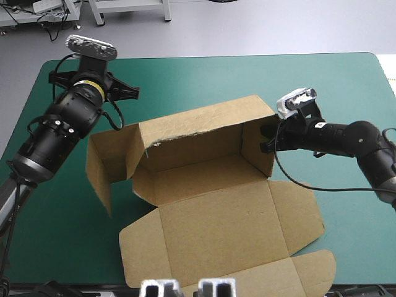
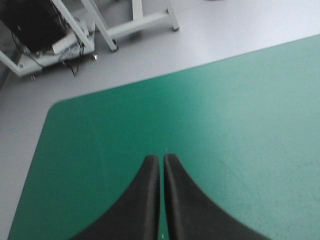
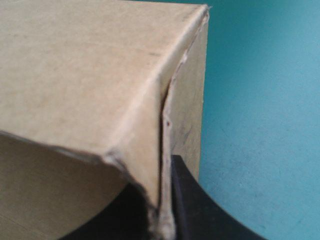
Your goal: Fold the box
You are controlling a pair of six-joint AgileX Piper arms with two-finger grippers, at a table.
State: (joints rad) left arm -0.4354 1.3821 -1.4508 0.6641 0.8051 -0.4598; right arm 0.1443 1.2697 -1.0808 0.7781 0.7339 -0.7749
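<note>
Two walls of the brown box [image 1: 210,204] stand raised, the far one and the right end, while its lid lies flat toward the near edge of the table [image 1: 204,74]. The right tool [image 1: 266,137] pinches the box's right end wall. The left tool [image 2: 161,160] is closed on nothing, raised off the box's far left corner.

Blk L arm [image 1: 59,133], yellow wrist ring [image 1: 85,83], blk R arm [image 1: 346,137], blk-finned L pincer [image 2: 161,158]
</note>
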